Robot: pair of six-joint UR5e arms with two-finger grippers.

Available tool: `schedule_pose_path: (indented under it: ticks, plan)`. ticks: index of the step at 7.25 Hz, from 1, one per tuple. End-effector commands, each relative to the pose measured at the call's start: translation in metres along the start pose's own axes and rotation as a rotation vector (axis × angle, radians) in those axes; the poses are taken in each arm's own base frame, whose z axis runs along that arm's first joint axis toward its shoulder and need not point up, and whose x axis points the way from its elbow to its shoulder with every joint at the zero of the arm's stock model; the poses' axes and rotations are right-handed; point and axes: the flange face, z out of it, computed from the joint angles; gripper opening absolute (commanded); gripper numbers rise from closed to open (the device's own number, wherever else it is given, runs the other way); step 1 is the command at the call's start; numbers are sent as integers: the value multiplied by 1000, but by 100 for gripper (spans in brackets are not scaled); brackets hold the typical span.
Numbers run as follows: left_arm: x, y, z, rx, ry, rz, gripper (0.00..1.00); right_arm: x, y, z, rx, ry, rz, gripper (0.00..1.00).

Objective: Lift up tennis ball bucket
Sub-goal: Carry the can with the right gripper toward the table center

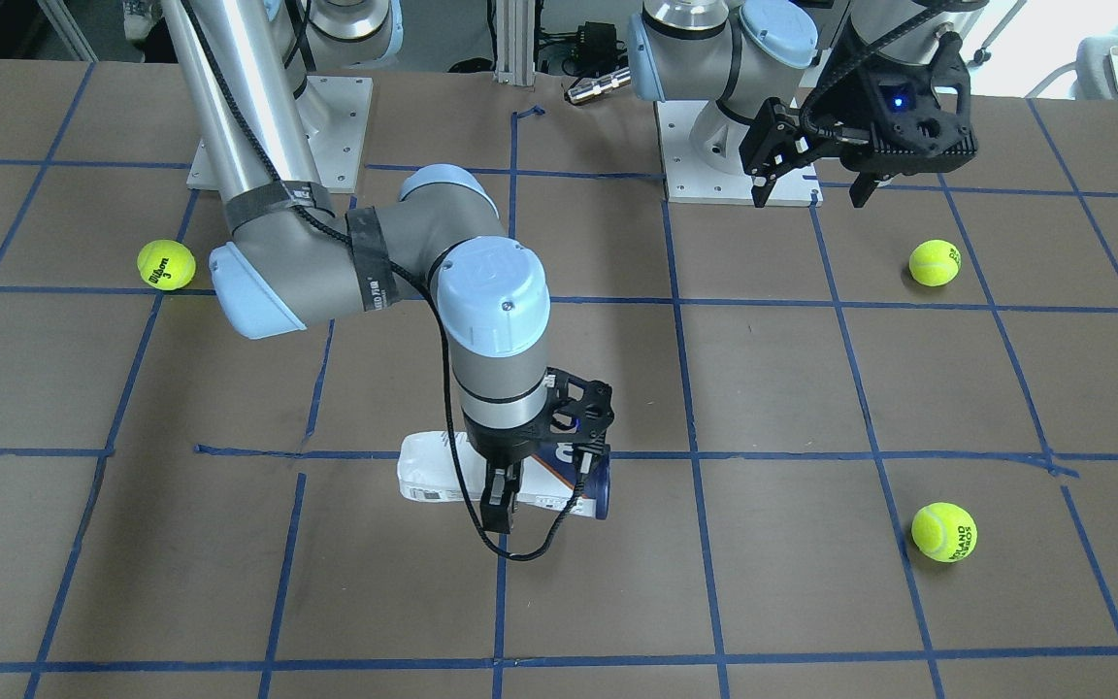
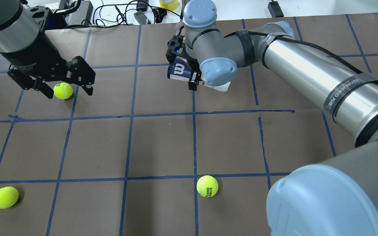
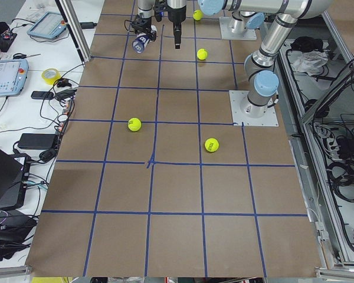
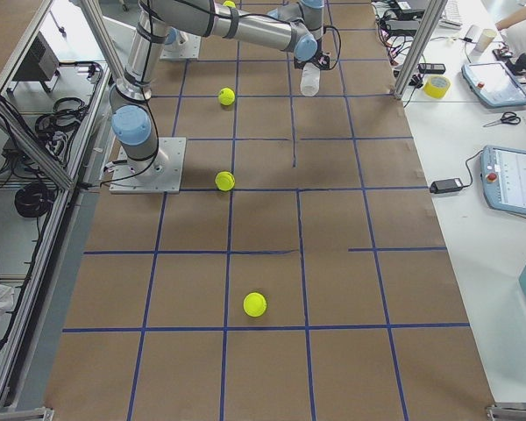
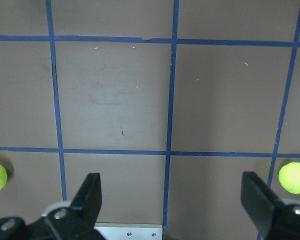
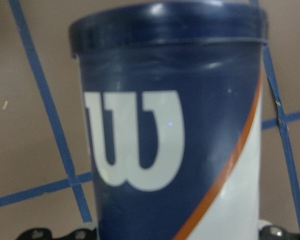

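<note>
The tennis ball bucket (image 1: 433, 476) is a slim can with a white and navy label and a dark blue rim. It is held on its side in the air near the table's middle. My right gripper (image 1: 510, 482) reaches down over it with a finger on each side and is shut on it. The can is clear of the brown paper. It also shows in the overhead view (image 2: 177, 70), and its "W" logo fills the right wrist view (image 6: 165, 150). My left gripper (image 1: 806, 199) is open and empty, held high over the table near its base plate, far from the can.
Five yellow-green tennis balls lie on the brown paper with the blue tape grid: one by the right arm's base (image 1: 166, 264), one under the left gripper (image 1: 935, 262), one far out on the left side (image 1: 943, 531), one between the arms, one far out on the right side. White arm base plates (image 1: 714, 184) stand at the robot's edge.
</note>
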Motion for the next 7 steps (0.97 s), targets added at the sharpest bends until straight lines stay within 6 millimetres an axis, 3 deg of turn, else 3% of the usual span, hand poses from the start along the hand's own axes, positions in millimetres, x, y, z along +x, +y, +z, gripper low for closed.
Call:
schedule_pose_path:
  ticks: [1,4,5,6,7]
  plan:
    - [0,0,0,0,0,0,100,-36,-37,27,31,17,-157,55]
    - [0,0,2,-4,0,0,100,-46,-42,61,28,0,-148,59]
    - [0,-1,2,-6,0,0,100,-48,-43,65,45,-18,-145,66]
    - [0,-1,2,-6,0,0,100,-50,-43,78,39,-29,-144,87]
    - [0,-1,2,-6,0,0,100,-50,-42,80,35,-32,-124,100]
